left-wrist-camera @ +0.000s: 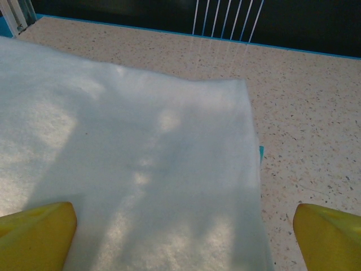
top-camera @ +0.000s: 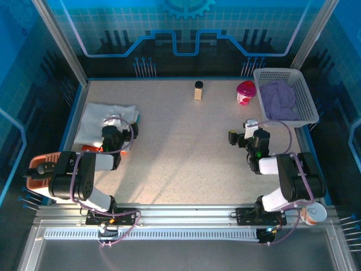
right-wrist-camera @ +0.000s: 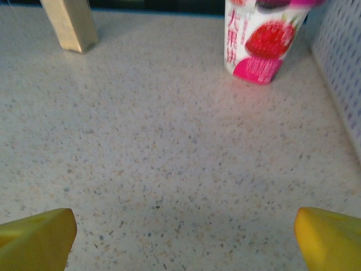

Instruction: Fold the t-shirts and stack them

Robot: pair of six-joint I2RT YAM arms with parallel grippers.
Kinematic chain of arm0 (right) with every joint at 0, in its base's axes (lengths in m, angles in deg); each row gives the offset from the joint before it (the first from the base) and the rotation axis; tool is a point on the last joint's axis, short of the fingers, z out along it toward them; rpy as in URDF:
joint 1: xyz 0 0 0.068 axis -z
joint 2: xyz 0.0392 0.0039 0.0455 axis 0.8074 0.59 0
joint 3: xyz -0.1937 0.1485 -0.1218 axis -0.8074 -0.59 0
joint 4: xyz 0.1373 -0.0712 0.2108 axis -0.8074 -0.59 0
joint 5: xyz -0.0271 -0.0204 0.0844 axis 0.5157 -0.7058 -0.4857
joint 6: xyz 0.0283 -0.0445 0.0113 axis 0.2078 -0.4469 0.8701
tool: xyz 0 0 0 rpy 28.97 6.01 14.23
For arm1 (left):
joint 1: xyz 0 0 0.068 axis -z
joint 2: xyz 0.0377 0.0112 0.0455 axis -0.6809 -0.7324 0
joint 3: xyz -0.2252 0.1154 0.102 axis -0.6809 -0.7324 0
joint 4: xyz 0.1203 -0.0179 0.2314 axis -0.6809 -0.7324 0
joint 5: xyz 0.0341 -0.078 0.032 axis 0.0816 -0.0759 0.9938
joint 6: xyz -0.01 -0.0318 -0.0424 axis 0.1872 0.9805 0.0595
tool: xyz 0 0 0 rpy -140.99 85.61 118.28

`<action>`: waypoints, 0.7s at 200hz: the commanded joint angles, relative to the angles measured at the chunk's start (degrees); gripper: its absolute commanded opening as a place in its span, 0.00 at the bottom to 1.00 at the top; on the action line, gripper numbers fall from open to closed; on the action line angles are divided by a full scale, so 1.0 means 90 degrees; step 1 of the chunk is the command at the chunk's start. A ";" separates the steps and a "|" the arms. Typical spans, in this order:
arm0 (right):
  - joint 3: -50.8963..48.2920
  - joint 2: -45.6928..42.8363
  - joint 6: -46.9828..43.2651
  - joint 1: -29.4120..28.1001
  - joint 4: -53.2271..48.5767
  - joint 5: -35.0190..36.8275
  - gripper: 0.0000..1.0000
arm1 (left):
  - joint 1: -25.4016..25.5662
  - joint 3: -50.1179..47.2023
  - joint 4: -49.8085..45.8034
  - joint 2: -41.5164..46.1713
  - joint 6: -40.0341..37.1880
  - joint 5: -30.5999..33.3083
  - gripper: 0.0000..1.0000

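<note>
A white t-shirt (top-camera: pixel 104 119) lies folded flat at the table's left, and in the left wrist view the same white t-shirt (left-wrist-camera: pixel 130 164) spreads under the fingers. A teal sliver (left-wrist-camera: pixel 261 153) peeks from under its right edge. A strip of orange cloth (top-camera: pixel 90 148) shows at its near edge. My left gripper (top-camera: pixel 115 127) hovers over the shirt's right part, open, yellow fingertips (left-wrist-camera: pixel 39 234) wide apart with nothing between them. My right gripper (top-camera: pixel 243 134) stands open above bare table, right of centre, its fingertips (right-wrist-camera: pixel 330 237) holding nothing.
A white mesh basket (top-camera: pixel 307 99) holding purple cloth stands at the back right, its wall (right-wrist-camera: pixel 344 68) close to the right gripper. A pink yoghurt cup (right-wrist-camera: pixel 259 42) and a small beige bottle with a black cap stand at the back. An orange object (top-camera: pixel 42 165) lies by the left arm.
</note>
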 commanded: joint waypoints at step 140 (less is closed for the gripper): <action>0.0336 0.0093 -0.0275 -0.0114 0.0303 0.0160 1.00 | 0.0111 -0.0088 0.0405 -0.0162 -0.0358 -0.0272 0.99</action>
